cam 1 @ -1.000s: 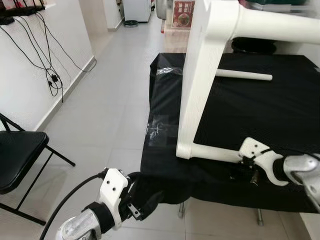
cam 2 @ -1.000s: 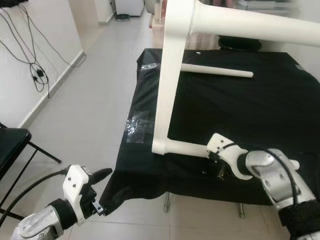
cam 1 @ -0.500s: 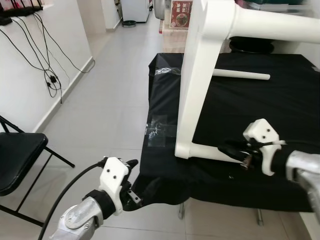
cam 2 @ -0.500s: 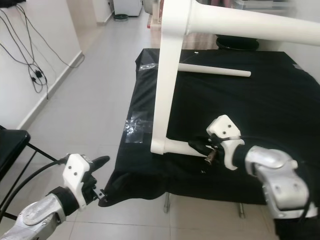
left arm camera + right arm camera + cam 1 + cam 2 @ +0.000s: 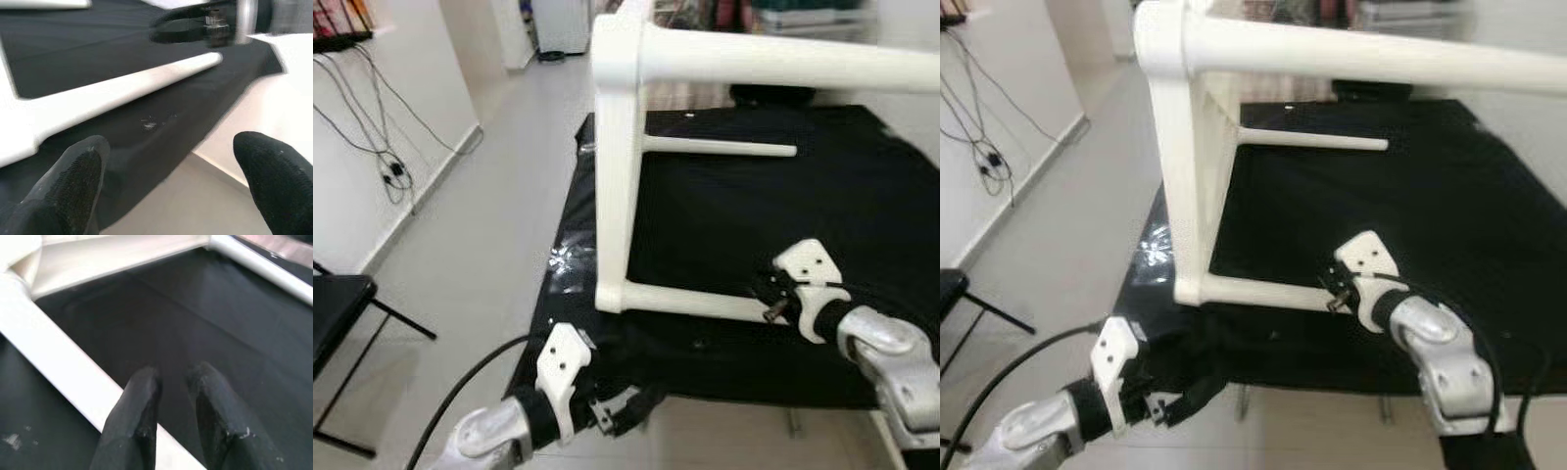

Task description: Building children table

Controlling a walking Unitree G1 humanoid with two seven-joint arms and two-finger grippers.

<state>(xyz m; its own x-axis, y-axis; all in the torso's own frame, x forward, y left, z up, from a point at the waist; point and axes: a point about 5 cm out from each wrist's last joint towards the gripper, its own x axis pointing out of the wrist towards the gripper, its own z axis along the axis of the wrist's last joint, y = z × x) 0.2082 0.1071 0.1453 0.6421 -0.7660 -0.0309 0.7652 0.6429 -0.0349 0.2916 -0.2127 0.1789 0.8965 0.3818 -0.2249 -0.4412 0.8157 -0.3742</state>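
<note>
A white table frame stands on a table draped in black cloth. Its upright leg joins a thick top bar and a thin lower rail; a thin rod runs behind. My right gripper sits at the near end of the lower rail, its fingers close together just above the rail with nothing between them. My left gripper is open, low at the cloth's front left edge, facing the rail from below.
A black folding chair stands on the tiled floor at the left, by a white wall with hanging cables. Clear tape patches the cloth's left side. A metal table leg shows under the front edge.
The camera has swung and the whole scene has shifted. My right gripper has turned its fingers toward the lower rail and stayed beside it. My left gripper has moved right, in against the cloth's front edge.
</note>
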